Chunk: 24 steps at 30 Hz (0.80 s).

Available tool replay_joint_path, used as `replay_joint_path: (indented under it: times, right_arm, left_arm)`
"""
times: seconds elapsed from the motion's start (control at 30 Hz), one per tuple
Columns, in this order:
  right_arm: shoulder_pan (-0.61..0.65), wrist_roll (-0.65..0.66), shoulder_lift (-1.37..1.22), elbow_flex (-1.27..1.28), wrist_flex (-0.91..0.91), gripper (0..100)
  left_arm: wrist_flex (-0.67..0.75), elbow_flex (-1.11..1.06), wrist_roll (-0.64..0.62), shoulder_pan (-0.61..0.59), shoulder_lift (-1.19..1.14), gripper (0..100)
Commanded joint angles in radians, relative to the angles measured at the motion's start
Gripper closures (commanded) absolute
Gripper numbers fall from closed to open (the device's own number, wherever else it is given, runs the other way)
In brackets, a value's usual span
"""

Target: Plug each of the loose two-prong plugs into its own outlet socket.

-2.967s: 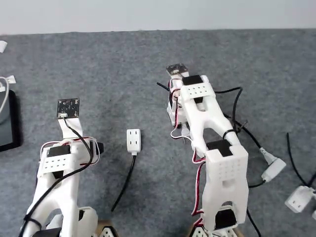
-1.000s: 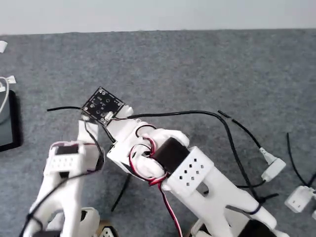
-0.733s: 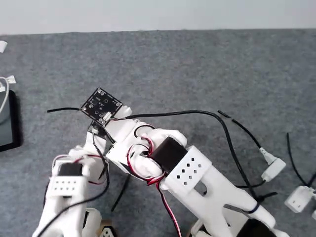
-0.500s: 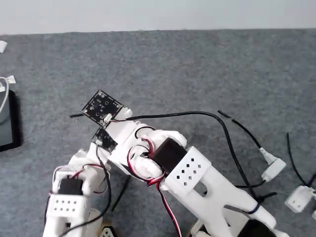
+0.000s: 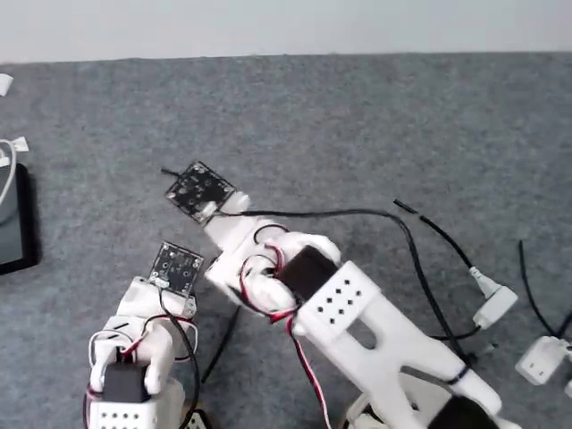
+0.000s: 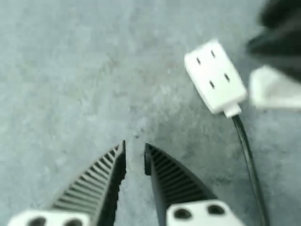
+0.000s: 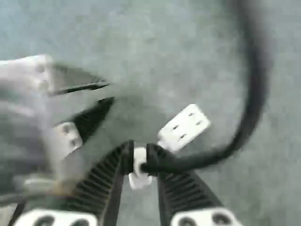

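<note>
As seen in the high view, the right arm (image 5: 357, 313) reaches across the grey carpet (image 5: 375, 116) toward the left arm (image 5: 134, 357), and its body covers the spot where the two meet. A black cable (image 5: 357, 213) runs from that spot back toward the right. Well apart, on the right side, lie a second plug (image 5: 494, 308) and a second outlet (image 5: 542, 357), joined together.

In the left wrist view, the left gripper (image 6: 135, 149) hangs over bare carpet with its jaws a narrow gap apart and nothing between them. The outlet (image 6: 215, 75) lies flat near by, slots facing up, with its cord (image 6: 247, 150) leading away. No prongs sit in its slots.

In the right wrist view, the right gripper (image 7: 138, 153) is clamped on the plug (image 7: 135, 175), a small white body from which the black cable bends off. The plug is held just beside the outlet (image 7: 184, 126), above the carpet. Plug and outlet do not touch.

Progress, as a judgement: one pair, on the right, is mated. The first plug is in hand and close to its outlet, so alignment and insertion remain. The second pair on the right is already joined, so part of the task is done.
</note>
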State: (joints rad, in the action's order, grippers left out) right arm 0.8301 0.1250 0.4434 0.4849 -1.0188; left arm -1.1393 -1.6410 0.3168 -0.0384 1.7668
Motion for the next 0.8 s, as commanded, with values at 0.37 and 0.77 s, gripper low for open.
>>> replay_joint_path:
  times: [0.37,0.77]
  right_arm:
    - [-0.114,0.186,-0.162,0.150,0.507,99.1]
    - [-0.143,0.333,-0.466,-0.081,0.503,99.1]
  left_arm:
    - [-0.041,0.077,-0.075,-0.086,0.028,99]
    - [0.077,0.156,-0.040,-0.114,-0.348,97]
